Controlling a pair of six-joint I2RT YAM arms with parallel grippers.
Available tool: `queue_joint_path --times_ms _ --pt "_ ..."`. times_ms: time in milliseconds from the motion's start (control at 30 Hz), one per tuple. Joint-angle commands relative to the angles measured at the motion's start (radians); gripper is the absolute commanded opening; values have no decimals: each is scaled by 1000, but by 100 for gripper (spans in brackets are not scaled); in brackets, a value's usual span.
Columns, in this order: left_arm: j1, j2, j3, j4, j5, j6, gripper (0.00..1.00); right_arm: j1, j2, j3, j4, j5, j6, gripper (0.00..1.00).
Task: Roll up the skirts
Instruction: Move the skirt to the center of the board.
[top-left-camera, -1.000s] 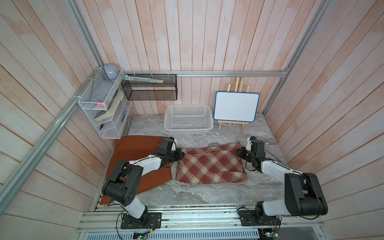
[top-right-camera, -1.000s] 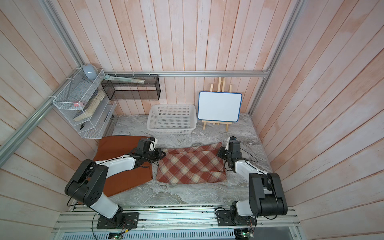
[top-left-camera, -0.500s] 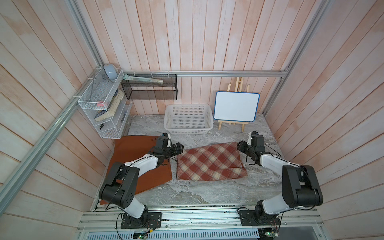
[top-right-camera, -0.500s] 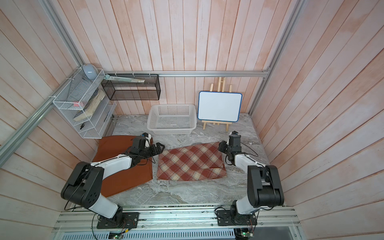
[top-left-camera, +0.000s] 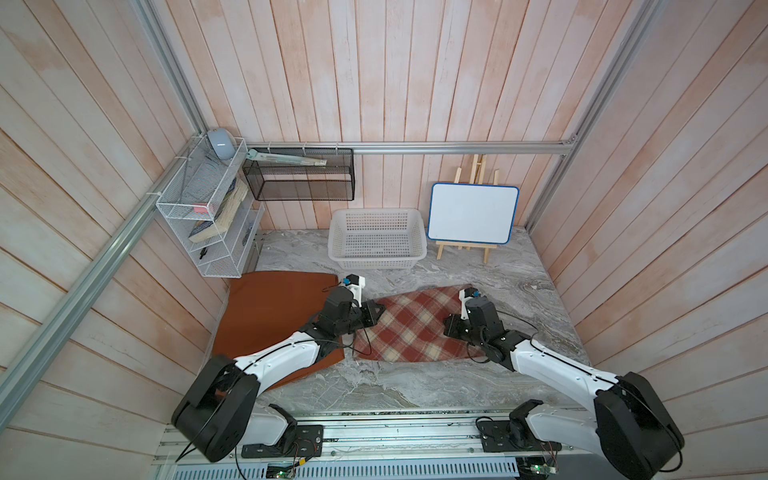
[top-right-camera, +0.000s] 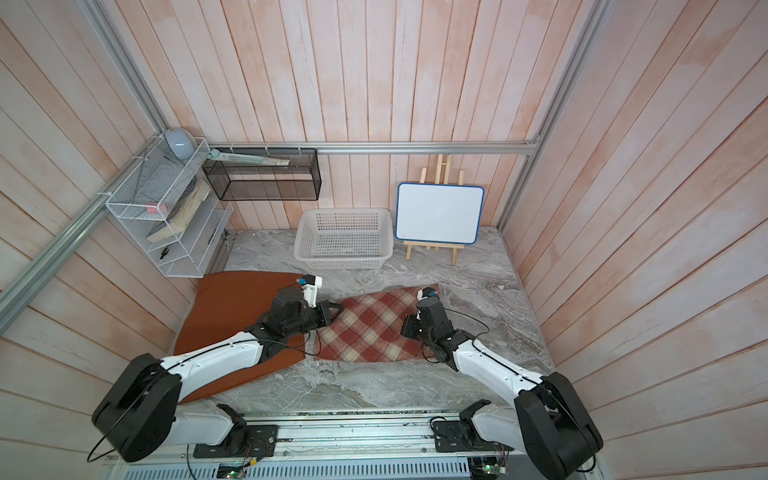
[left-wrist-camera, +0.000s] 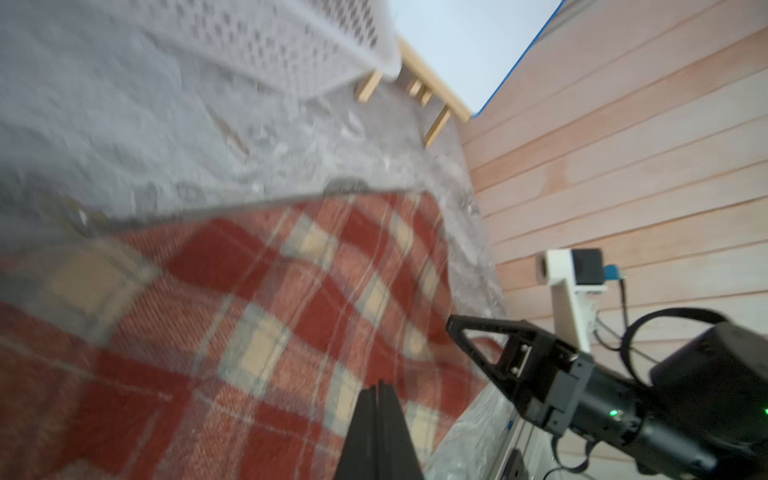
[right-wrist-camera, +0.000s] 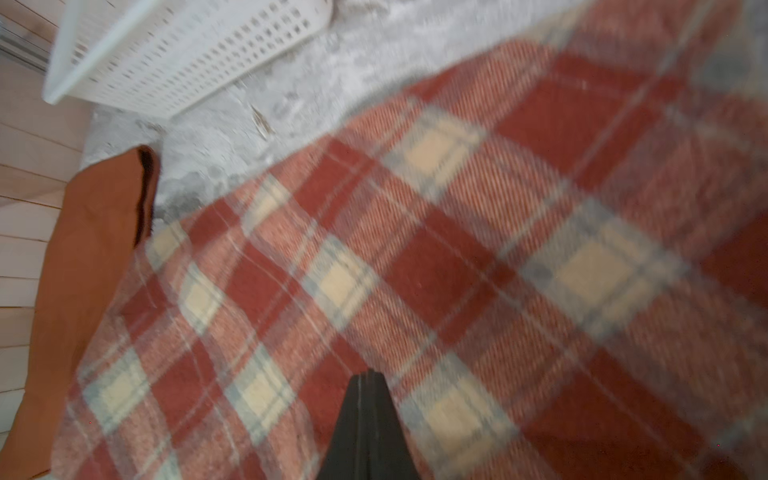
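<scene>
The red-and-cream plaid skirt lies flat mid-table, blurred in both wrist views. The rust-orange skirt lies flat to its left, its edge also showing in the right wrist view. My left gripper hangs over the plaid skirt's left part, shut, with nothing between the fingers. My right gripper is over its right part, shut and empty too; it also shows in the left wrist view.
A white perforated basket stands behind the skirts. A whiteboard on a wooden easel stands at the back right. A white wire shelf and a black mesh box hang at the back left wall.
Both grippers have come away from the plaid skirt's far corners and moved inward and nearer over the cloth. The skirt now lies flat and free.
</scene>
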Motion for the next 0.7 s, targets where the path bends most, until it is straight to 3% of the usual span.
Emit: queue_joint_path --times_ms 0,200,400,500,667 --pt "-13 93 -55 162 56 -120 0 8 -7 -52 -36 -3 111 0" --pt "44 197 -123 231 36 -125 0 -32 -237 -192 -165 205 208 0" --pt "137 275 -138 269 106 -128 0 -151 -299 -229 -234 189 201 0" --pt "139 267 -126 250 111 -118 0 -258 -271 -264 -199 44 172 0" --pt "139 233 -138 240 120 -107 0 -264 -297 -296 -174 75 201 0"
